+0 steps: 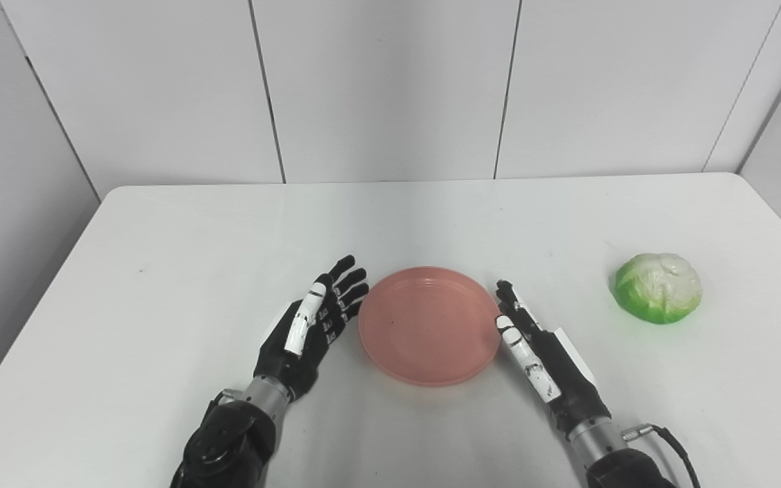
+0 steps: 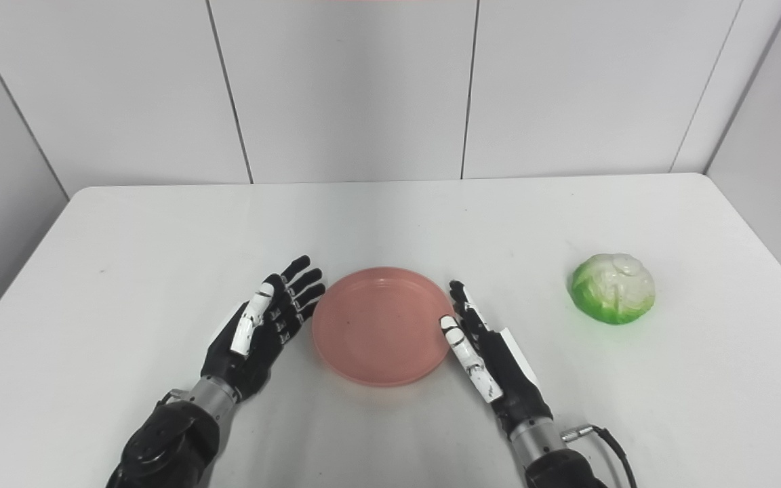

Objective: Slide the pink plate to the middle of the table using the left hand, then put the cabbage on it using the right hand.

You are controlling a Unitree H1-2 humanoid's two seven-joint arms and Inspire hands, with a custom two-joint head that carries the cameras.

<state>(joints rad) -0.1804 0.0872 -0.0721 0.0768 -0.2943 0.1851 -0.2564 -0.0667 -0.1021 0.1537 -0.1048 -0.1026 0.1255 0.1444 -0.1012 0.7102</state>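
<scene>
Left eye view shows the pink plate (image 1: 429, 325) empty, mid-table near the front, between the left hand (image 1: 309, 325) and right hand (image 1: 539, 356), fingers apart, holding nothing, while right eye view puts the cabbage (image 2: 613, 288) far right, so the right hand should approach it wide open.

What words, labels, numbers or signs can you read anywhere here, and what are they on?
None can be read.
Round pink plastic plate: plain.
Green and white cabbage: no label.
Black left hand and black right hand: white panels, dark marks too small to read.
</scene>
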